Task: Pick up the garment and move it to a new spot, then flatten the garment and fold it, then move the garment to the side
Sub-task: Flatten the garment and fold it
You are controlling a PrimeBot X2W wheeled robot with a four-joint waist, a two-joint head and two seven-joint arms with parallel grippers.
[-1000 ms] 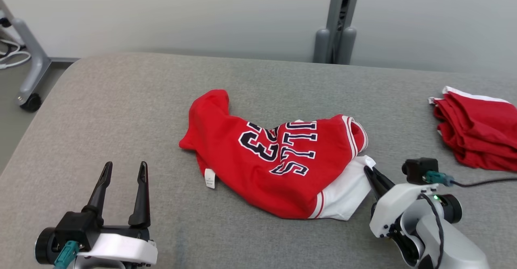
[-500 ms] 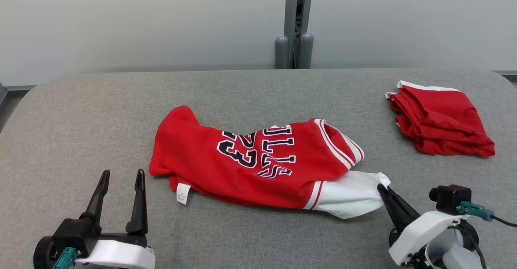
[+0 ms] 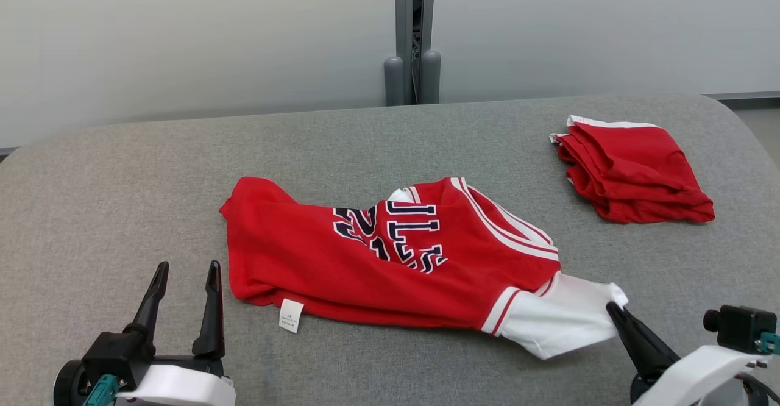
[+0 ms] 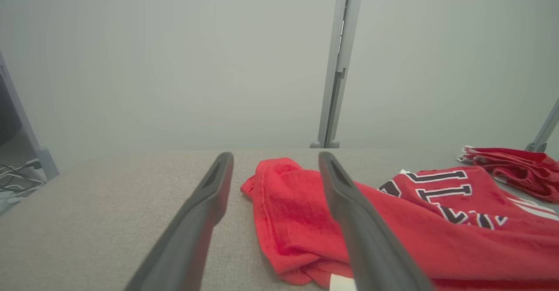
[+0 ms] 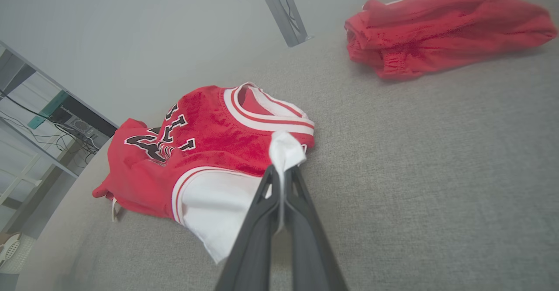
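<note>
Pulled rightward, the garment [image 3: 390, 259] lies left-right, right jaws clamping its white end [image 3: 557, 327], left jaws apart.

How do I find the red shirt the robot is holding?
Start at the grey table, in its middle. The jersey lies there, its white corner pinched by the right gripper's fingers. Unlike the folded red pile, it shows dark lettering.

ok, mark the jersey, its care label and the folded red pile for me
jersey [image 3: 317, 259], head view, on the plain red body left of the lettering.
care label [image 3: 291, 316], head view, middle of the white tab at the near hem.
folded red pile [image 3: 640, 168], head view, on its top layer.
</note>
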